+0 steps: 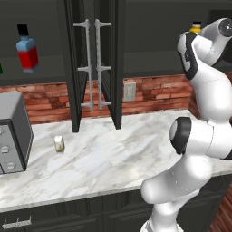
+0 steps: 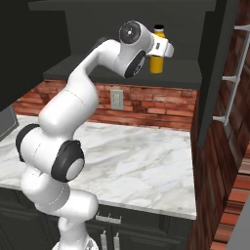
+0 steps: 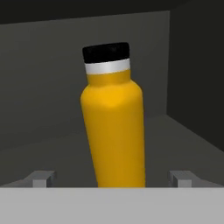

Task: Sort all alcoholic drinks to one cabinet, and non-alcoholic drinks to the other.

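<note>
Standing upright between spread tool [image 3: 112, 178] fingertips: yellow-orange bottle [image 3: 114, 127], ungripped, on cabinet shelf [image 3: 183, 140].

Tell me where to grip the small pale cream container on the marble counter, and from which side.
Grip the small pale cream container across its narrow upright body, coming from above. It stands alone on the marble counter, beside the grey appliance, so its sides look free. The open tool is up at the yellow-orange cylindrical bottle.

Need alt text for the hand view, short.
A yellow-orange bottle with a black cap and a white band stands on a dark cabinet shelf, close ahead and centred between the open gripper's two fingertips.
</note>
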Robot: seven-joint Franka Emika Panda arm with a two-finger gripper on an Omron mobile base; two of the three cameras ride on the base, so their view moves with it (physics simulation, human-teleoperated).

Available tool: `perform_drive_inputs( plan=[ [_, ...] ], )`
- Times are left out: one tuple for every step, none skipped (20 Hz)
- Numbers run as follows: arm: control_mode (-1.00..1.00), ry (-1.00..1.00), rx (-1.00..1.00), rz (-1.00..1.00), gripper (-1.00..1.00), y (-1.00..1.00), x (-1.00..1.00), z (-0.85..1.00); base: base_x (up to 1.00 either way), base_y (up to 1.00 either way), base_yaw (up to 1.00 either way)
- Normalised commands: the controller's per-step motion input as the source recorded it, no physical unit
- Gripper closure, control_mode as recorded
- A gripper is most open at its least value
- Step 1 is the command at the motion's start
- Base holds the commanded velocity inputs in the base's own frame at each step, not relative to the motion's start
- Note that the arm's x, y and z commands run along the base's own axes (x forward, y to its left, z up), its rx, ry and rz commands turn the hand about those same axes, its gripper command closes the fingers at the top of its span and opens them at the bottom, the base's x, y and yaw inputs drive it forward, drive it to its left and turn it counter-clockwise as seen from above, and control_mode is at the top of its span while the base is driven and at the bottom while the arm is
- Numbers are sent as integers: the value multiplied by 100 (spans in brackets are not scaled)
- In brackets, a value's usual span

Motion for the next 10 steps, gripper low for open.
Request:
perform_drive_inputs(
  plan=[
    [-100,1,-1,1,-100,0,-44,0,0,0,0],
    [-100,1,-1,1,-100,0,-44,0,0,0,0],
    [-100,1,-1,1,-100,0,-45,0,0,0,0],
    [-100,1,-1,1,-100,0,-44,0,0,0,0],
    [-100,1,-1,1,-100,1,-43,0,0,0,0],
    [-100,1,-1,1,-100,1,-43,0,0,0,0],
    [-100,1,-1,1,-100,1,-44,0,0,0,0],
    [-100,1,-1,1,-100,1,-46,0,0,0,0],
    [-100,1,-1,1,-100,2,-46,0,0,0,0],
    [-100,0,-2,1,-100,4,-47,0,0,0,0]
  ],
)
